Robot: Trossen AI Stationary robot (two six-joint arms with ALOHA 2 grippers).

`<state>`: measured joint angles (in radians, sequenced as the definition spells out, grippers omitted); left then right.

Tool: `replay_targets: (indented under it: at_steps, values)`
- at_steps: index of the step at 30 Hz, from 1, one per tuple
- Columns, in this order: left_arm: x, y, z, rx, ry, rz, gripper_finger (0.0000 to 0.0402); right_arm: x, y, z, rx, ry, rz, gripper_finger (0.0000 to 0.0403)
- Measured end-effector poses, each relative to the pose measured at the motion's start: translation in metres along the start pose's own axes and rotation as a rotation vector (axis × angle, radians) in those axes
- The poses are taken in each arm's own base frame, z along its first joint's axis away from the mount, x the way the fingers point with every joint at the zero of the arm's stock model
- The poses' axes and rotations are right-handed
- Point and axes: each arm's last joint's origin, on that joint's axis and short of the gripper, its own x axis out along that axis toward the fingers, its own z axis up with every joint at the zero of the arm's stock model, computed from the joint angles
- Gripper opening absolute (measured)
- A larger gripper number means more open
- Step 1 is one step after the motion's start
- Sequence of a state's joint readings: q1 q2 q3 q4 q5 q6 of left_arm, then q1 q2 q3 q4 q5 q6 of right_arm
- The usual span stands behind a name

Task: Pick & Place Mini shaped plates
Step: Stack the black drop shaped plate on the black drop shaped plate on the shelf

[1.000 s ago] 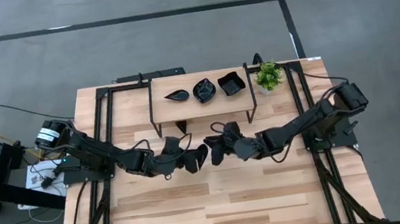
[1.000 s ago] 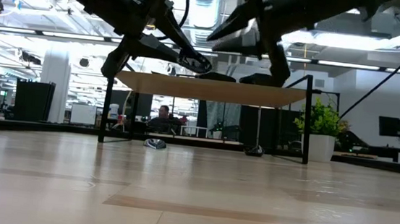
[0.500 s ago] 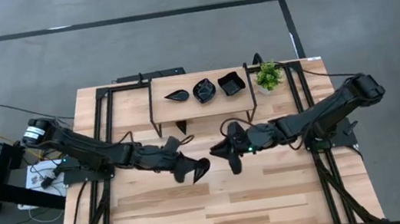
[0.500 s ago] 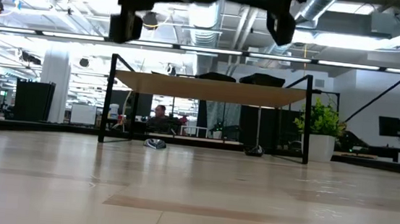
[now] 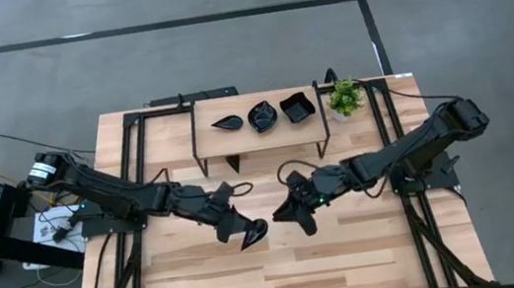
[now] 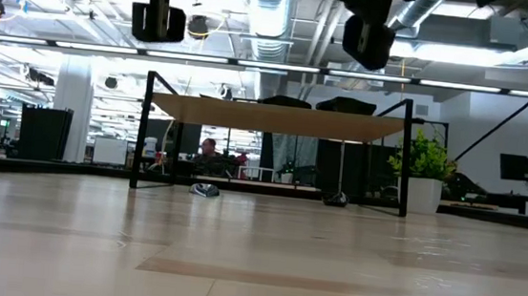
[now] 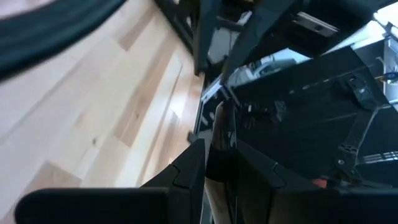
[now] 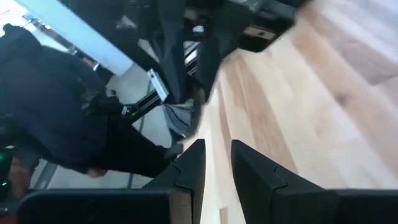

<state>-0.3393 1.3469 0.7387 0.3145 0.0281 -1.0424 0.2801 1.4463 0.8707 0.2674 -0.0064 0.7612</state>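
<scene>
Three glossy black mini plates stand on top of the raised wooden shelf at the far side: a teardrop one, a scalloped round one and a square one. Another small dark piece lies on the table under the shelf. My left gripper and my right gripper hover side by side over the middle of the table, on the near side of the shelf. In their wrist views the left fingers hold a black teardrop mini plate, and the right fingers stand close together with nothing between them.
A small green potted plant stands at the shelf's right end. Black frame rails run along both table sides. The low view shows two small items on the table under the shelf. Bare wood lies toward the near edge.
Both grippers have drawn back from the shelf toward the near edge and risen, leaving only their undersides at the top of the low view. Both have also turned about, and the plates on the shelf have stayed put.
</scene>
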Motion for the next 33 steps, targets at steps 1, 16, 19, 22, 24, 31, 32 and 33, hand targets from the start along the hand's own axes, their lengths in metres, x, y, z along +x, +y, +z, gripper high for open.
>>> replay_targets:
  at_steps: [1,16,19,22,24,31,32,33]
  values:
    - [0.002,0.002,-0.001,-0.009,0.012,0.005,0.0076,0.003,-0.001,-0.002,0.0,0.007,0.007,0.0073]
    - [0.006,0.005,-0.004,-0.012,0.027,0.016,0.0076,0.011,0.0,-0.002,0.001,-0.001,0.082,0.012]
    - [0.006,0.005,-0.004,-0.011,0.027,0.017,0.0076,0.011,0.0,-0.002,-0.001,-0.007,0.076,0.0157]
    - [0.006,0.005,-0.004,-0.011,0.027,0.017,0.0076,0.01,0.001,0.0,-0.009,-0.022,0.088,0.0186]
    - [0.006,0.005,-0.004,-0.011,0.027,0.016,0.0076,0.01,0.001,0.0,-0.019,-0.026,0.079,0.02]
    - [0.009,0.008,-0.005,-0.011,0.034,0.029,0.0076,0.011,-0.002,-0.001,-0.057,-0.037,0.027,0.0219]
    - [0.01,0.01,-0.006,-0.011,0.04,0.039,0.0076,0.011,-0.002,-0.001,-0.057,-0.037,0.027,0.0219]
    - [0.013,0.012,-0.007,-0.012,0.041,0.041,0.0076,0.011,-0.002,-0.002,-0.057,-0.035,0.028,0.0218]
